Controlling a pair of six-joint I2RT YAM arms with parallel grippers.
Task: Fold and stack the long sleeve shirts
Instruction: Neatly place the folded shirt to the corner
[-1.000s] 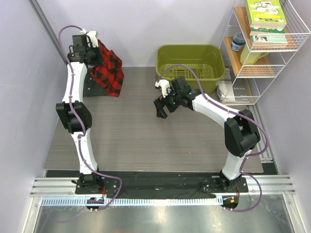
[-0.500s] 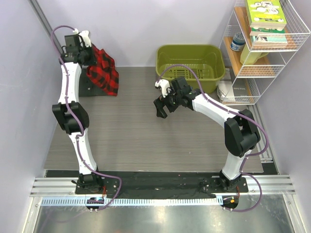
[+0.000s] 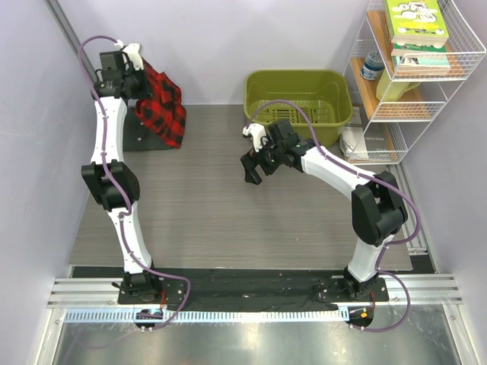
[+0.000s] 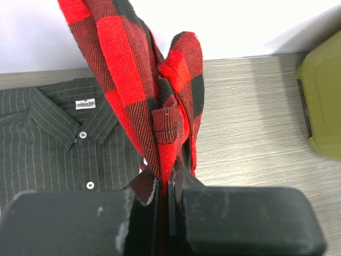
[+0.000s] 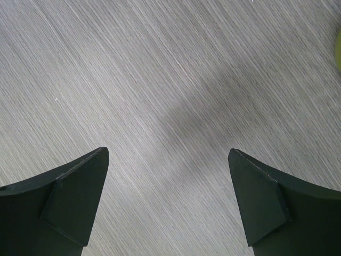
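Observation:
My left gripper [image 3: 135, 76] is raised at the far left corner, shut on the red-and-black plaid shirt [image 3: 162, 103], which hangs bunched from it. In the left wrist view the plaid cloth [image 4: 154, 106] is pinched between my closed jaws [image 4: 166, 184]. The dark charcoal striped shirt [image 4: 48, 144] with white buttons and a neck label lies folded flat on the table beneath, left of the hanging cloth; its edge shows in the top view [image 3: 141, 133]. My right gripper [image 3: 253, 169] is open and empty above bare table mid-scene; its fingers [image 5: 74, 197] stand wide apart.
An olive green basket [image 3: 298, 95] stands at the far middle-right; its corner shows in the left wrist view [image 4: 322, 101]. A white wire shelf [image 3: 415, 68] with books stands at the far right. Walls close in behind and left.
My left gripper has barely moved with the plaid shirt, which still hangs near the back-left corner. The right arm has not moved.

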